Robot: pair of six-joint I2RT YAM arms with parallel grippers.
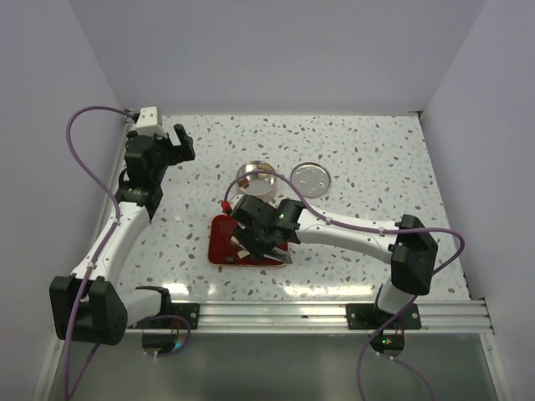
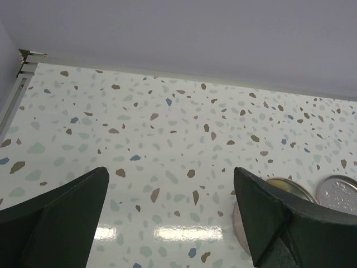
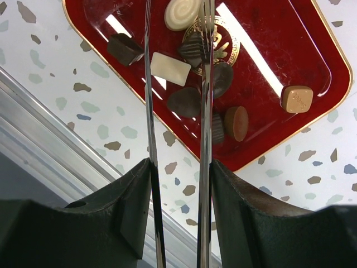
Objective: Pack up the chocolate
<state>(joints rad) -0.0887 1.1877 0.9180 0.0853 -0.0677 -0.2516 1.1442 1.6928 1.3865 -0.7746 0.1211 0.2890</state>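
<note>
Several small chocolates lie on the flat red tray (image 3: 279,50), among them a white rectangle (image 3: 170,68), a cream swirl round (image 3: 182,13), a dark block (image 3: 124,48), a dark oval (image 3: 185,102), a light brown round (image 3: 236,123) and a light brown square (image 3: 296,98). My right gripper (image 3: 179,164) is shut on the long metal tweezers (image 3: 205,111). Their two arms stand apart over the tray, with nothing visibly held between them. In the top view the right gripper (image 1: 261,236) is low over the tray (image 1: 221,227). My left gripper (image 1: 180,142) is open and empty, raised at the far left.
The open round tin (image 1: 257,177) stands just behind the tray with its lid (image 1: 311,178) lying to its right. Both show at the right edge of the left wrist view, the tin (image 2: 290,185) and the lid (image 2: 340,192). The metal rail (image 1: 334,313) runs along the near edge.
</note>
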